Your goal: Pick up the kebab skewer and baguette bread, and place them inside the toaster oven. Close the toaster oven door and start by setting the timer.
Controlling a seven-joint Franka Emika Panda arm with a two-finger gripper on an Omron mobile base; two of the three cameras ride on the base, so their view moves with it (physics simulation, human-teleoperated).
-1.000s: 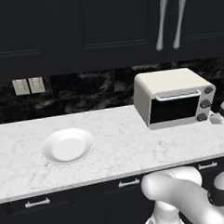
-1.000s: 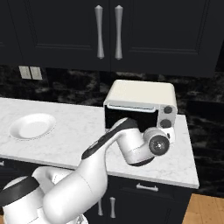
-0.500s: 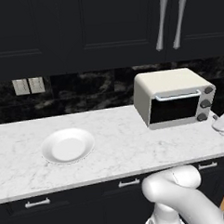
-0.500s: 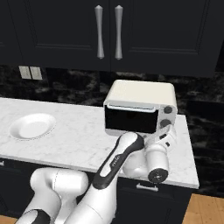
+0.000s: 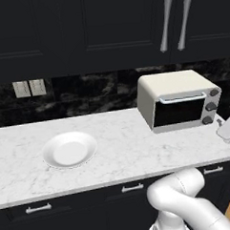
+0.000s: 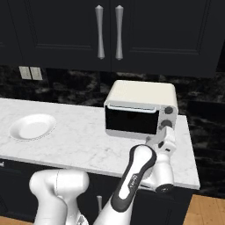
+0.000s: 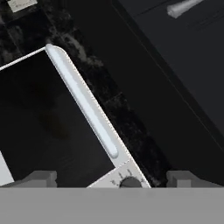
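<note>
Jaws (image 7: 112, 178) stand wide apart, holding nothing, aimed at a knob (image 7: 128, 182) of the boxy cream-white toaster oven (image 6: 141, 110) on the marble table (image 6: 88, 145); its dark glass door (image 6: 132, 121) is shut, presumably ready for setting the timer.

The toaster oven (image 5: 178, 100), a boxy cream-white unit, is sitting upright at the back right of the marble countertop, against the dark backsplash. Its door (image 6: 132, 120) of dark glass is standing shut, with a pale bar handle (image 7: 82, 99) running along its top edge and knobs (image 5: 210, 105) lining its right side.
</note>
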